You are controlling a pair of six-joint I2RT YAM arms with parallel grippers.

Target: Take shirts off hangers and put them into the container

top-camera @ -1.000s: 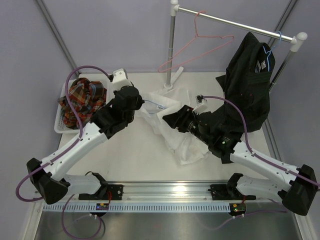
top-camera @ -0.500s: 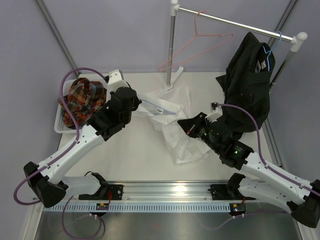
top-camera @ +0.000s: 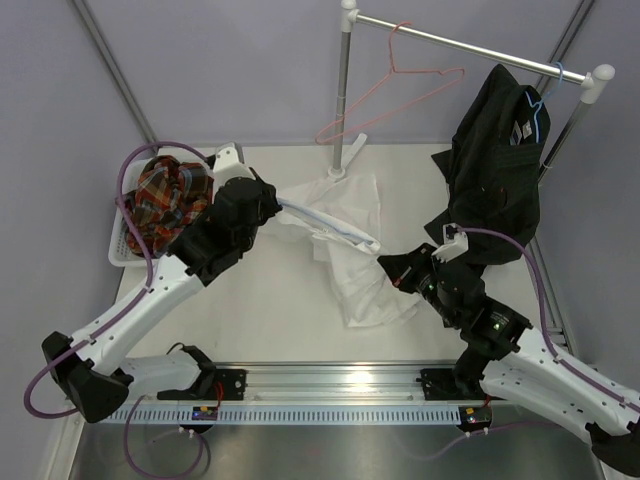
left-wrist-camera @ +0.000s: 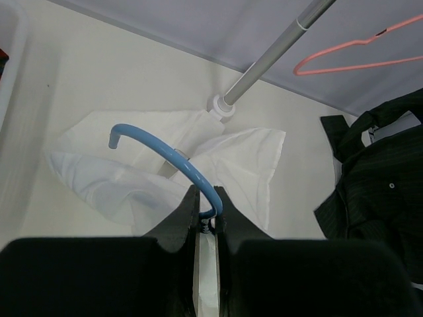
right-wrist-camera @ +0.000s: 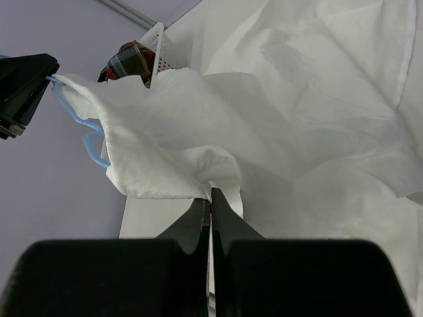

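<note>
The left end effector point(left-wrist-camera: 206, 210) is clamped on the wire of the light blue hanger point(left-wrist-camera: 165, 148), just below the hook, which curves up and away ahead of its fingertips. The white shirt point(top-camera: 350, 260) trails from that hanger across the desk point(top-camera: 270, 300) to the right end effector point(right-wrist-camera: 210, 198). Its jaws are pressed together and appear to pinch a thin fold of the cloth at their very tips. The shirt looks light, limp and loosely crumpled. It should drape and stretch rather than hold a shape, and a grip on a single layer could slip or drag only part of the garment. The hanger is stiff but thin, so it is best held at the neck, as it is now, where it cannot twist. The cloth is better taken at a bunched seam or shoulder edge near the wire, so a pull away from the left end effector slides the shoulder off. The container point(top-camera: 118, 255) lies behind and to the left of the left end effector, with the plaid shirt point(top-camera: 165, 195) heaped in it. The black shirt point(top-camera: 495, 170) hangs on the rail point(top-camera: 470, 48), beyond the right end effector.
</note>
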